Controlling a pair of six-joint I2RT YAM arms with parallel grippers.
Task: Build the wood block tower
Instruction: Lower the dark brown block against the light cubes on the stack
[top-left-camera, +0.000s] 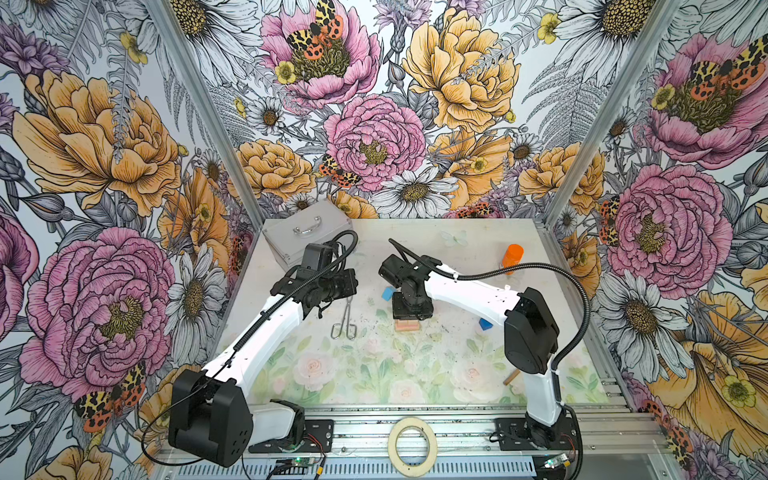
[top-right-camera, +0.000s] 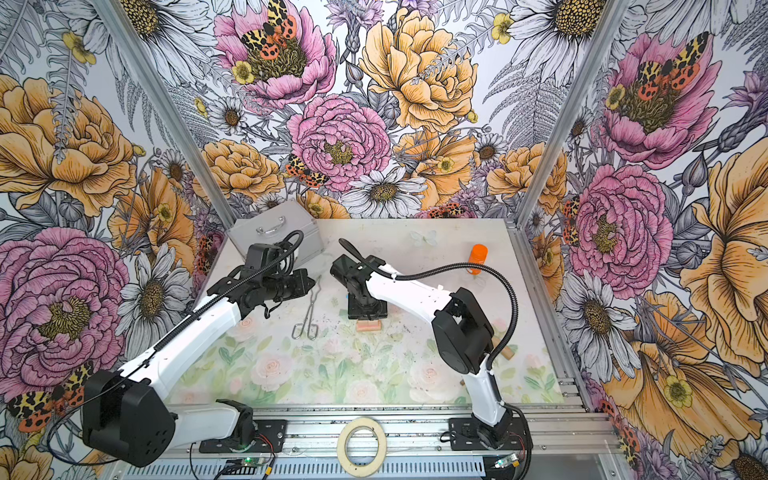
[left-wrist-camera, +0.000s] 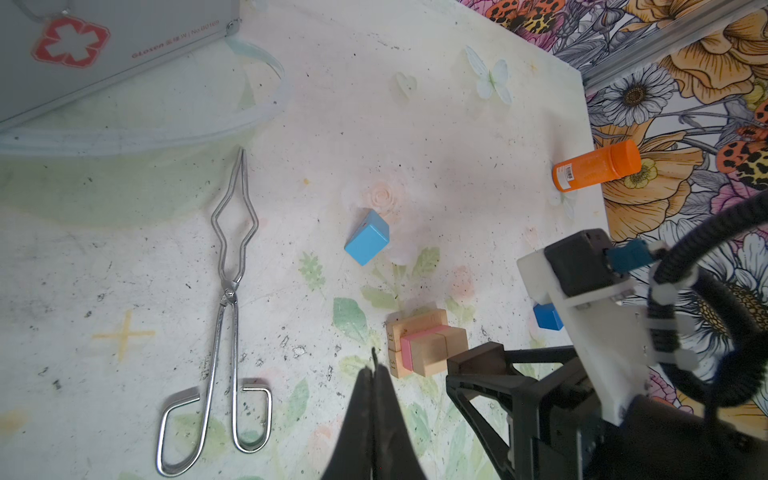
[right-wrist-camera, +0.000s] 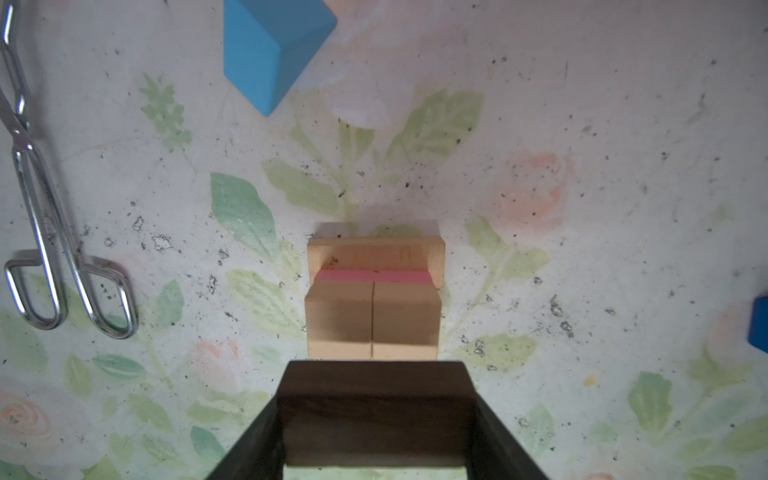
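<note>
The wood block tower (right-wrist-camera: 374, 299) stands mid-table: a tan bar at the bottom, a pink bar on it, and two tan cubes side by side on top. It shows in both top views (top-left-camera: 409, 327) (top-right-camera: 368, 326). My right gripper (right-wrist-camera: 376, 399) holds a dark brown bar (left-wrist-camera: 478, 359), which hangs right beside the tan cubes; whether they touch I cannot tell. My left gripper (left-wrist-camera: 374, 368) is shut and empty, a little to the tower's left. A light blue cube (top-left-camera: 387, 293) lies behind the tower and a darker blue cube (top-left-camera: 485, 324) to its right.
Silver tongs (top-left-camera: 344, 320) lie left of the tower. A silver case (top-left-camera: 305, 237) stands at the back left and an orange bottle (top-left-camera: 512, 257) at the back right. A thin wooden stick (top-left-camera: 511, 377) lies near the right arm, and a tape roll (top-left-camera: 411, 446) on the front rail.
</note>
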